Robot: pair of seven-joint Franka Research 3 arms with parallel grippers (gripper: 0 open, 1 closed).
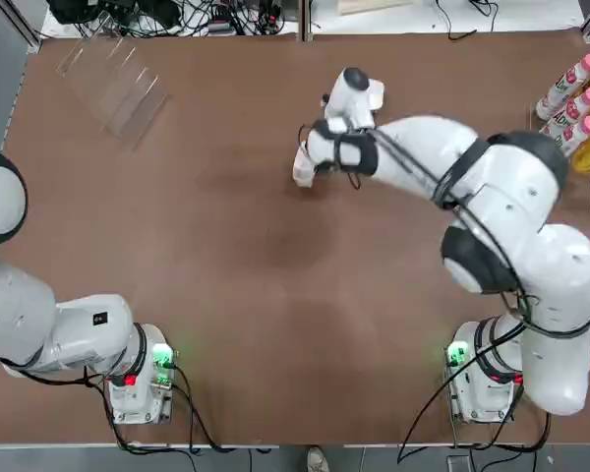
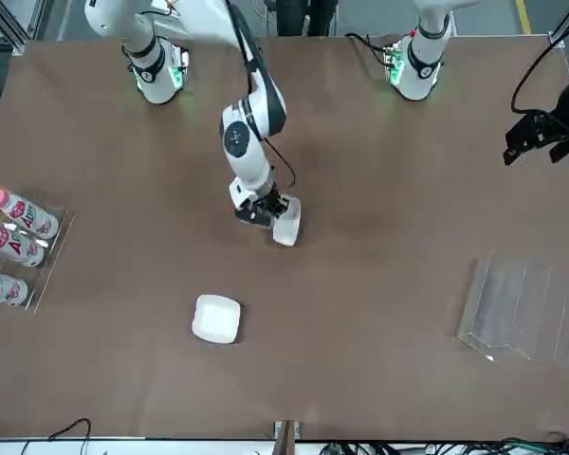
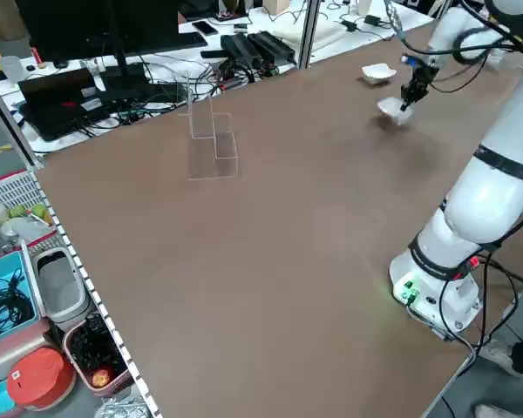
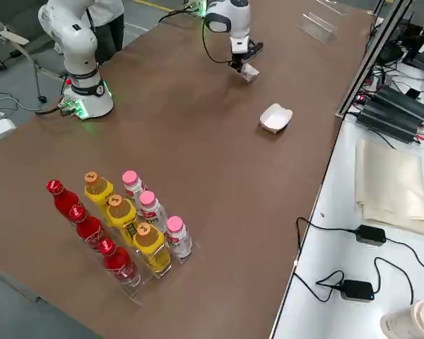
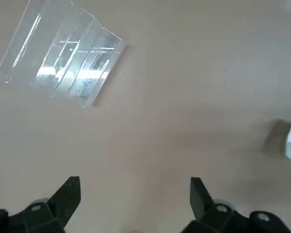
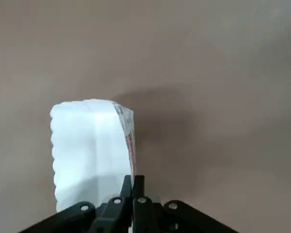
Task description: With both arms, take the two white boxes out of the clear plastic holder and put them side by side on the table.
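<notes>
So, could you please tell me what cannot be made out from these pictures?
- Left end effector: cut off by the top view's left edge.
- Held white box: its lower end is hidden behind the right end effector in the right wrist view.
- Pink-capped bottles: partly cut off by the front view's left edge.

Beyond the table's edge, I see a white desk (image 3: 366, 39) with a black monitor (image 3: 74, 26) and tangled cables (image 3: 126, 106) on it. Grey floor (image 4: 28, 311) shows nearby, and a red-lidded tub (image 3: 40, 378) sits among bins.
</notes>
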